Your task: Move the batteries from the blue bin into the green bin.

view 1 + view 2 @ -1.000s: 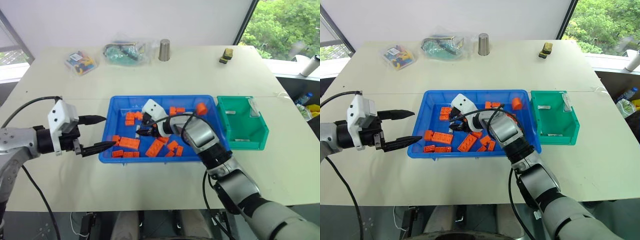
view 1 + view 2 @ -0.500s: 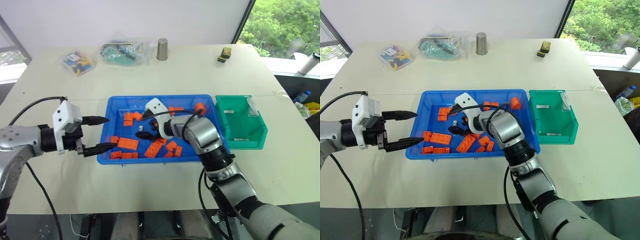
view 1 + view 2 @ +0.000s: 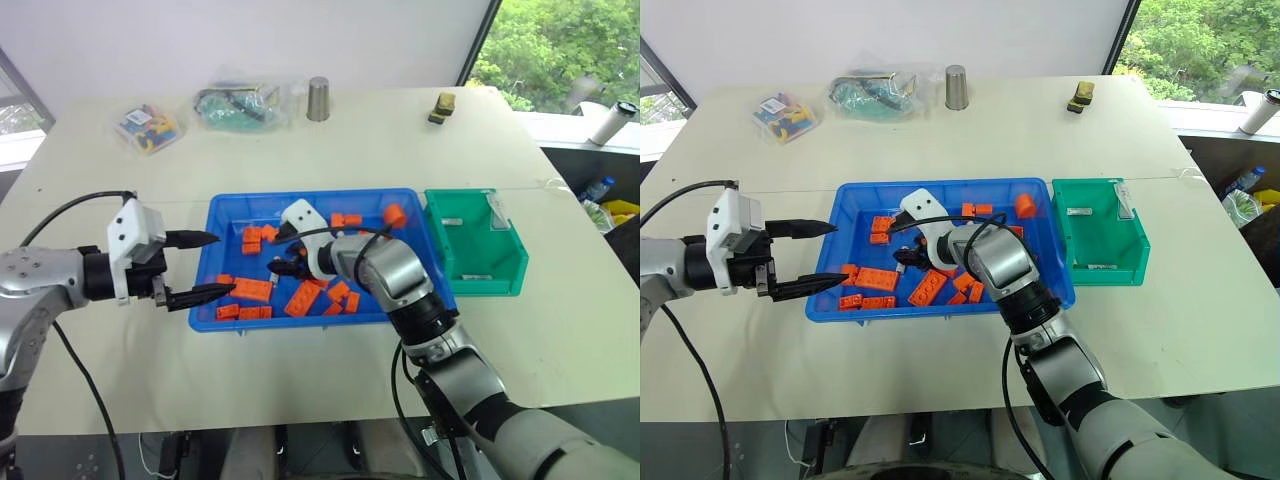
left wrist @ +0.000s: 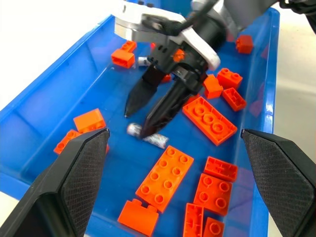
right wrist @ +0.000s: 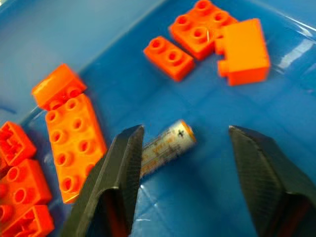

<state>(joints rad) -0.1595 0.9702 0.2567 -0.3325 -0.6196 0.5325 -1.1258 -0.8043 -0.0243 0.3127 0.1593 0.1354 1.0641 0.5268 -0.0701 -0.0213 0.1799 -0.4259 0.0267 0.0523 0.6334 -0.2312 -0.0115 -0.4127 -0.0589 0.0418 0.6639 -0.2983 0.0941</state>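
Observation:
The blue bin [image 3: 310, 193] lies mid-table, strewn with orange bricks. One of the batteries [image 5: 165, 145] lies flat on its floor, also seen from the left wrist as the battery [image 4: 150, 137]. My right gripper [image 5: 185, 132] reaches down into the bin, open, with a finger on each side of that battery. One finger is against the battery and the other stands clear of it. My left gripper [image 3: 212, 265] hovers open at the bin's left rim, holding nothing. The green bin [image 3: 475, 250] stands against the blue bin's right side, with two small silvery cylinders inside.
Orange bricks [image 4: 165, 177] crowd the blue bin's floor around the battery. A metal cup [image 3: 318, 99], two plastic bags [image 3: 240, 105] and a small yellow-black object [image 3: 437, 108] sit along the table's far side. A white bottle [image 3: 610, 122] stands off the table at the right.
The right gripper's fingers spread wide over the battery, then came partly in around it. The left arm has kept still. The head view has shifted a little.

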